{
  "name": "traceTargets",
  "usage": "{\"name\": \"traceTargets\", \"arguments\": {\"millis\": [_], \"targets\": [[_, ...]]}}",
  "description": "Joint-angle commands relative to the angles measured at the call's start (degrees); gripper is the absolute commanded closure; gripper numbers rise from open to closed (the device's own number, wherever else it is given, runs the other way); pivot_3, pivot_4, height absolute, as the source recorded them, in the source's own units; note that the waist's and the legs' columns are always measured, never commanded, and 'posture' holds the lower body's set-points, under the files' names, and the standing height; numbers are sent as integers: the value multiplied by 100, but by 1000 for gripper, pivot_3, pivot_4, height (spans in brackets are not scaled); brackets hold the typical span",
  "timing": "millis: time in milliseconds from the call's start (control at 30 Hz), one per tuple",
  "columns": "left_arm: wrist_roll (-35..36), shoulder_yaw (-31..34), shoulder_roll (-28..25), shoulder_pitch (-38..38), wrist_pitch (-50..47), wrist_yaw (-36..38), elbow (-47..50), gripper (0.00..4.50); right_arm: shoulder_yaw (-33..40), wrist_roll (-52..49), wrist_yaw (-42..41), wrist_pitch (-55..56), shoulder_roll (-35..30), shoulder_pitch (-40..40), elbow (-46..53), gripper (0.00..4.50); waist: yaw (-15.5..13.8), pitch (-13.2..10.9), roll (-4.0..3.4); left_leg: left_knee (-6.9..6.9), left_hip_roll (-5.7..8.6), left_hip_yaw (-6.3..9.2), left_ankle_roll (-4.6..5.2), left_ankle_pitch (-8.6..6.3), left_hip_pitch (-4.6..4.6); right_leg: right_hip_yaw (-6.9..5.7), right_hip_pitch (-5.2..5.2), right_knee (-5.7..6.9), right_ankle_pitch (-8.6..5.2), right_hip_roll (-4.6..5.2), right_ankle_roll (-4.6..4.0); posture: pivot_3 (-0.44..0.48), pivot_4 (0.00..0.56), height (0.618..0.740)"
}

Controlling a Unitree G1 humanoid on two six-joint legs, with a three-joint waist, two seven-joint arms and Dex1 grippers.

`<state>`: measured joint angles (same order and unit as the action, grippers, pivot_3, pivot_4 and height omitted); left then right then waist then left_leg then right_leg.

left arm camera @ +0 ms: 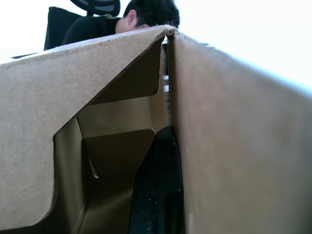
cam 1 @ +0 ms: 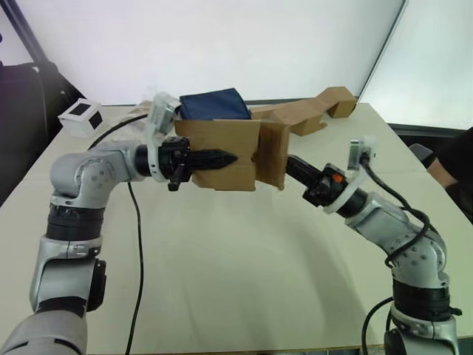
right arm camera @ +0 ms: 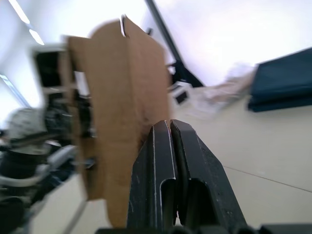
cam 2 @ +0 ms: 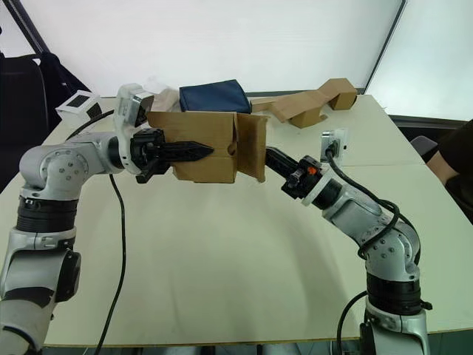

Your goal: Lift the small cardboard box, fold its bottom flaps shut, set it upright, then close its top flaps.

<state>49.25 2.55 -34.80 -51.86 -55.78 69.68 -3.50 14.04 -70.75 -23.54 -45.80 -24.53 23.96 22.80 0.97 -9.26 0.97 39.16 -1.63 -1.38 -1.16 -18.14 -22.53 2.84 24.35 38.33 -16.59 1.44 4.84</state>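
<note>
Small plain brown corrugated cardboard box is held up in the air above the pale desk, lying on its side between the two arms, well clear of the surface. Left tool, two black fingers, lies along the near side panel; the left wrist view shows a black finger running inside the box right against one wall, so it looks clamped on that wall, jaws narrow. The end of the box facing the right arm has a brown cardboard flap standing open and hanging down past the box edge. Right tool has its black fingers pressed together, nothing between them, tip right at that open flap, contact hard to tell. Behind the box on the desk: dark blue folded cloth bundle, long folded brown cardboard strip, small white box with black square at the far left corner. Black cable trails across the desk under the left arm. A person's dark sleeve shows at the right edge.
</note>
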Motion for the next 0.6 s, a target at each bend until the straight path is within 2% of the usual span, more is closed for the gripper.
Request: {"name": "traceTargets", "arguments": {"millis": [33,200,300,433,600], "targets": [[21,98,-20,-112,66,6,75,4500,77,-419,109,-1,20,6,259,4450,5,0,0,0,0,0,0,0,0,0,0,0,0,0,0,0,150,740],[20,99,-20,-119,67,10,61,4500,-11,-649,274,75,167,-39,316,4450,4,0,0,0,0,0,0,0,0,0,0,0,0,-1,0,0,150,740],[29,105,-21,-114,55,-2,73,4500,-68,-720,337,127,279,-104,327,3762,2,0,0,0,0,0,0,0,0,0,0,0,0,-1,0,0,150,740],[43,110,-34,-109,30,-6,88,4500,-58,-1041,483,243,600,-234,283,2197,5,0,0,0,-1,0,0,0,0,0,0,0,0,-1,0,0,150,740],[37,112,-48,-125,33,8,66,4500,-182,-1122,578,361,868,-315,266,2197,6,0,0,0,0,0,0,0,0,0,0,0,0,-1,0,0,150,740]]}}
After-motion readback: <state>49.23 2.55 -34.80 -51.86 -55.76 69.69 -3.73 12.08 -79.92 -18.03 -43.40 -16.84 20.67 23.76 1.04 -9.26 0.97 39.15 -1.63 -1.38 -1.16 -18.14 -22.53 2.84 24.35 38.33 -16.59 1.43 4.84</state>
